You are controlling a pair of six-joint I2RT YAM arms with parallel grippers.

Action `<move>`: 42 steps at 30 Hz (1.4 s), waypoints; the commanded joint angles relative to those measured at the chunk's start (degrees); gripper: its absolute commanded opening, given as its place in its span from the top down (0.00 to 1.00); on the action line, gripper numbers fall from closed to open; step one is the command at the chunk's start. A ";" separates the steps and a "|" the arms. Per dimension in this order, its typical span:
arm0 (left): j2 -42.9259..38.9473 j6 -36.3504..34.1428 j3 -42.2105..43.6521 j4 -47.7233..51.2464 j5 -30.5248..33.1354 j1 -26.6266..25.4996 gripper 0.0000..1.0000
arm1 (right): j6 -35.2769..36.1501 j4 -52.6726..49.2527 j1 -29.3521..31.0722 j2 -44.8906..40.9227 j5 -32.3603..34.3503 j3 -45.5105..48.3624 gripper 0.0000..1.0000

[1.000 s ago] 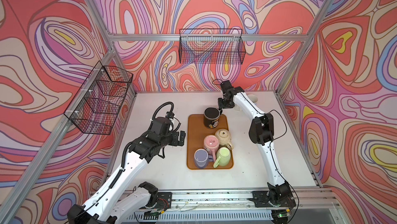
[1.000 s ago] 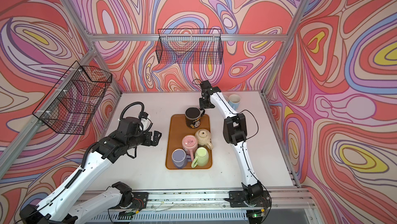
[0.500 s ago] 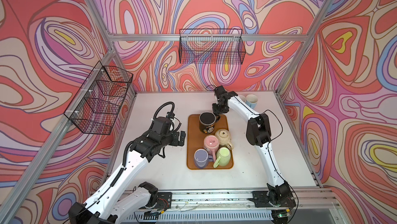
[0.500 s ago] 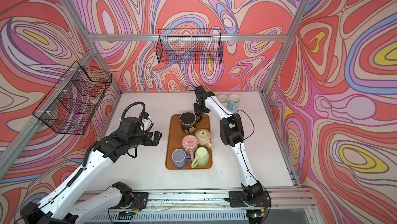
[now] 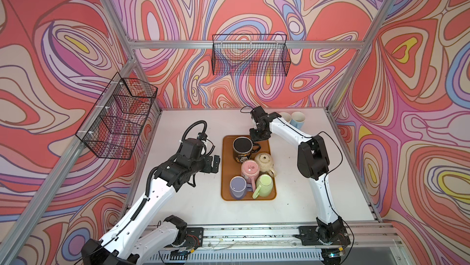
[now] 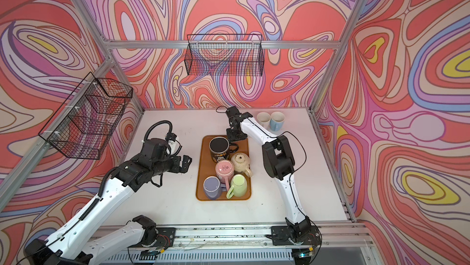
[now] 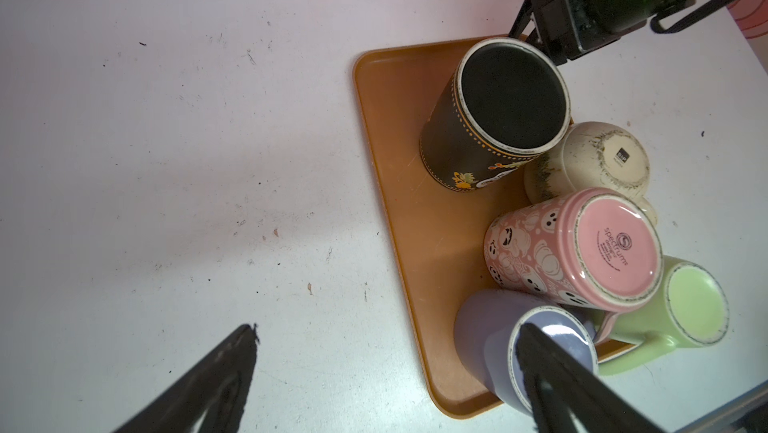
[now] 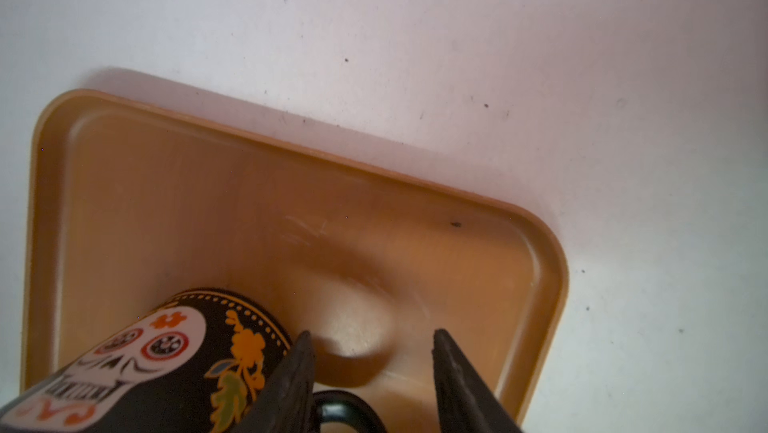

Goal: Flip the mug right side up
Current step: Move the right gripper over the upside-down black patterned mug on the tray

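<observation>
A black mug (image 5: 243, 146) (image 6: 219, 146) with an orange flower and skull print stands upside down, base up, at the far end of the orange tray (image 5: 227, 169) (image 7: 399, 161). In the right wrist view its skull (image 8: 158, 352) reads upright. My right gripper (image 5: 258, 136) (image 8: 372, 333) hangs just behind the mug, open, its fingers either side of the black handle (image 8: 340, 406) with a gap showing. Left of the tray and above the table, my left gripper (image 5: 215, 163) (image 7: 386, 327) is wide open and holds nothing.
Pink (image 5: 250, 170), cream (image 5: 264, 160), purple (image 5: 237, 187) and green (image 5: 265, 186) mugs crowd the tray's near half, bases up. Two upright mugs, cream (image 5: 284, 117) and blue (image 5: 298, 118), stand at the back right. Wire baskets hang on the back wall (image 5: 250, 55) and left wall (image 5: 119, 116).
My right gripper came from the back of the table down to the black mug's handle, jaws narrowing slightly. The black mug shifted a little toward the front left. The left arm stayed put.
</observation>
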State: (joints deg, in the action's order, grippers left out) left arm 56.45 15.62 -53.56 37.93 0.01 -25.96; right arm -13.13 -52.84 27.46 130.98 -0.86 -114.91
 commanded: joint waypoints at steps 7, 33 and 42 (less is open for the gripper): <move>0.68 -0.32 -0.05 1.56 -0.56 -0.41 0.00 | 11.38 -0.80 0.09 -9.47 4.87 3.68 0.51; 4.93 -2.32 -2.45 4.02 -3.94 -9.20 0.09 | 10.04 -0.95 1.79 -36.45 -2.85 29.18 0.53; 5.13 -3.14 -1.78 3.94 -3.12 -9.20 0.07 | 25.28 4.75 2.09 -33.68 -8.56 29.67 0.50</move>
State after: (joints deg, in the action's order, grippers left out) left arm 62.00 13.58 -54.65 40.64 -3.60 -34.89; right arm 5.34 -51.57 29.34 95.83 -6.13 -85.27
